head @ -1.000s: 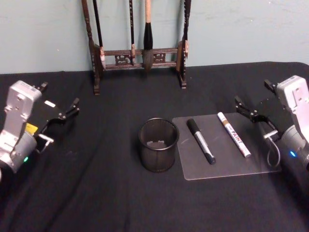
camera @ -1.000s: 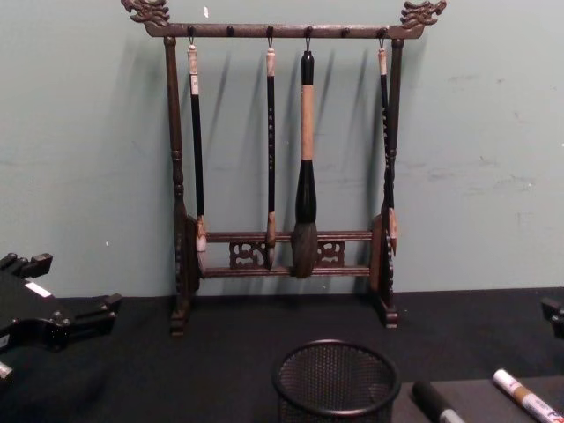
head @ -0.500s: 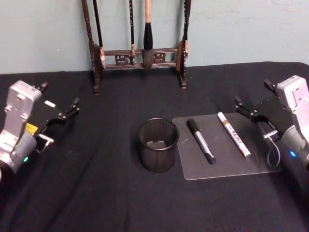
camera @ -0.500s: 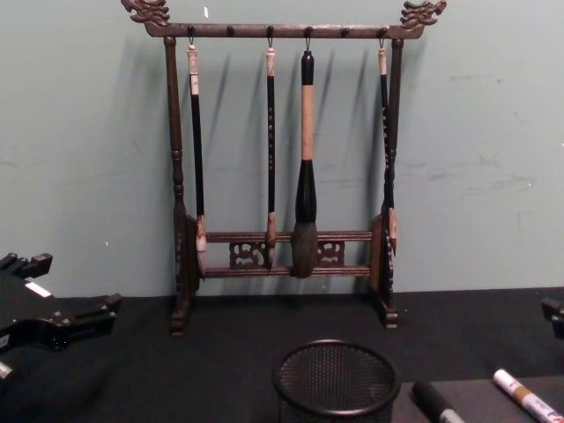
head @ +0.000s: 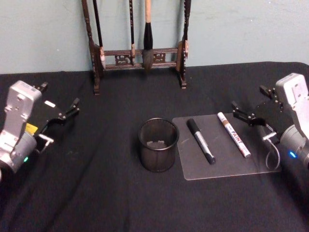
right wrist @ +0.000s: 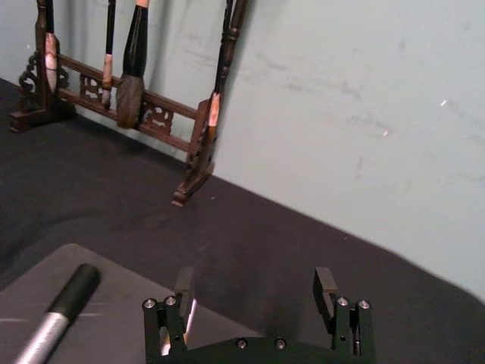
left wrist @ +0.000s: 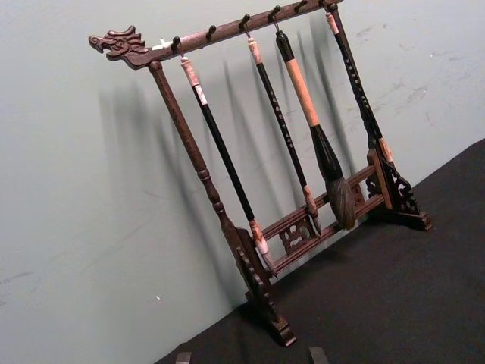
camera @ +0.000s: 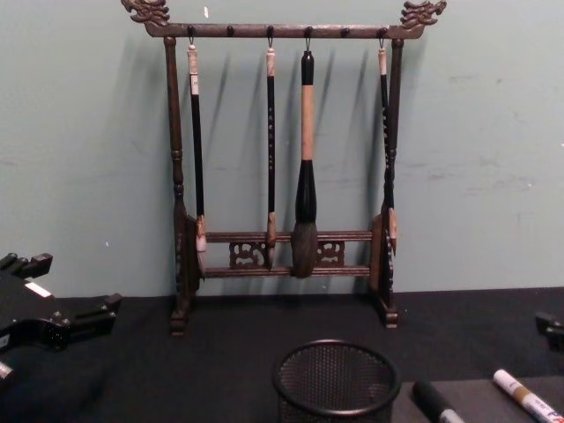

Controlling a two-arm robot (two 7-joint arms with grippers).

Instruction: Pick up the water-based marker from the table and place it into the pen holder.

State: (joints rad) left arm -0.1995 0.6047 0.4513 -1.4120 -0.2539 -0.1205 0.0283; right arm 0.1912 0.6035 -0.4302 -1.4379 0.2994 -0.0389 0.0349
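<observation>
You have the whole job ahead: the water-based marker (head: 201,141), likely the black-capped one, lies on the clear mat (head: 227,164) beside the pen holder (head: 158,150), the right gripper (head: 248,104) hovers near with fingers spread, and the left gripper (head: 60,94) sits parked aside, also spread.

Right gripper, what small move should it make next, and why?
Likely ease the right gripper left and down over the clear mat. Its jaws stand open and empty just beside the white marker; the black-capped marker lies next to it, nearer the mesh cup. Neither is lifted yet. The left gripper sits parked far left.
</observation>
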